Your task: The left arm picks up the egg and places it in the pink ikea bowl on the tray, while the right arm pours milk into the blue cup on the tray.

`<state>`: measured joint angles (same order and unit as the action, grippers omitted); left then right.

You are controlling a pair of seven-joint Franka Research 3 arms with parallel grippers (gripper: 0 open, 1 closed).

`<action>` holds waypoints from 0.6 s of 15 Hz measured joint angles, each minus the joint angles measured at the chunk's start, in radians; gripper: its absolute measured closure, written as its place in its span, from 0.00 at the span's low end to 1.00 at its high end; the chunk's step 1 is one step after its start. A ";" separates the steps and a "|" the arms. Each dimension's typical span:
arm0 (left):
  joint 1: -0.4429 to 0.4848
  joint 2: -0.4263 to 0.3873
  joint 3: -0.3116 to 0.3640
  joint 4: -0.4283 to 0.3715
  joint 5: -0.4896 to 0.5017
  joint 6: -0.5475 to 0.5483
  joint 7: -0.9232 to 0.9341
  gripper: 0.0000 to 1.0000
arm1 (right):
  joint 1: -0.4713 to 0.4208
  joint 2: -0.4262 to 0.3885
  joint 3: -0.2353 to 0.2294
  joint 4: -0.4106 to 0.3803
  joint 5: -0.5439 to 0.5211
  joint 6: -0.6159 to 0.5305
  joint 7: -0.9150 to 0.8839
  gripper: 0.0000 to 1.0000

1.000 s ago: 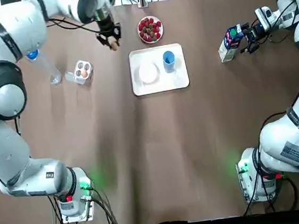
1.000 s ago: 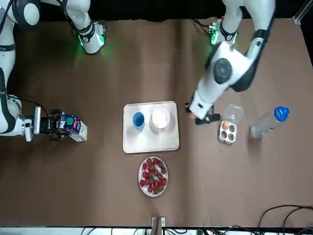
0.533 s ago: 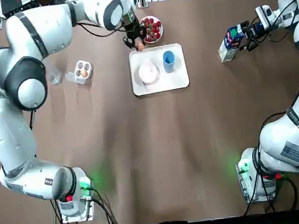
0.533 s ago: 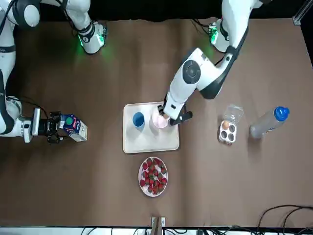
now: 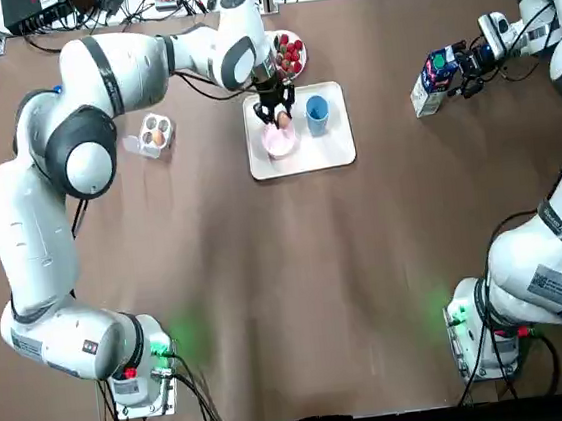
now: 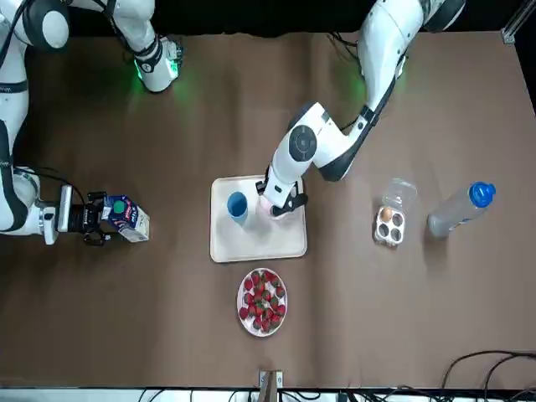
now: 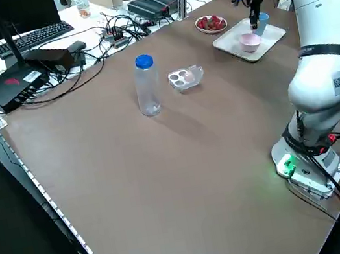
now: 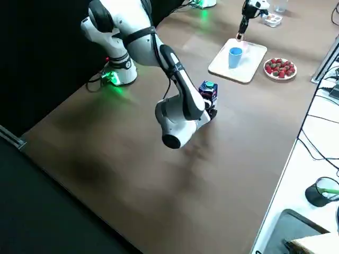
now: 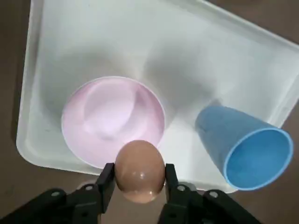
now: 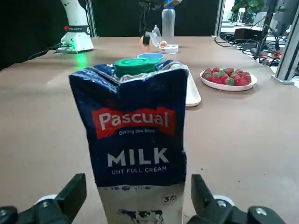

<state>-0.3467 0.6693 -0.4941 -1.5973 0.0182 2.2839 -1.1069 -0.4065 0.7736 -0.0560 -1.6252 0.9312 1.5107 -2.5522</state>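
My left gripper [image 5: 278,113] is shut on a brown egg [image 9: 139,171] and hangs over the near rim of the pink bowl [image 9: 107,121], which sits on the white tray [image 5: 337,150]. The blue cup [image 5: 317,111] stands beside the bowl on the same tray. Far to the right, the blue milk carton [image 5: 432,78] stands upright on the table. My right gripper [image 10: 138,196] is open, with one finger on either side of the carton's base and a gap showing on both sides.
A plate of strawberries [image 5: 287,54] lies just beyond the tray. A small clear egg carton [image 5: 155,135] with one egg sits left of the tray, and a water bottle [image 6: 459,209] lies farther left. Cables run past the far table edge.
My left gripper has carried the egg rightward from near the egg carton to above the pink bowl. The right gripper and milk carton have barely moved.
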 joint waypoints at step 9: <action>-0.068 0.027 0.113 0.002 0.000 0.027 0.007 0.52 | 0.008 0.032 0.005 0.004 0.031 0.000 -0.055 0.07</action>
<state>-0.4148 0.6960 -0.3816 -1.5958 0.0183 2.3107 -1.0998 -0.3988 0.8054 -0.0510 -1.6210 0.9626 1.5108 -2.6068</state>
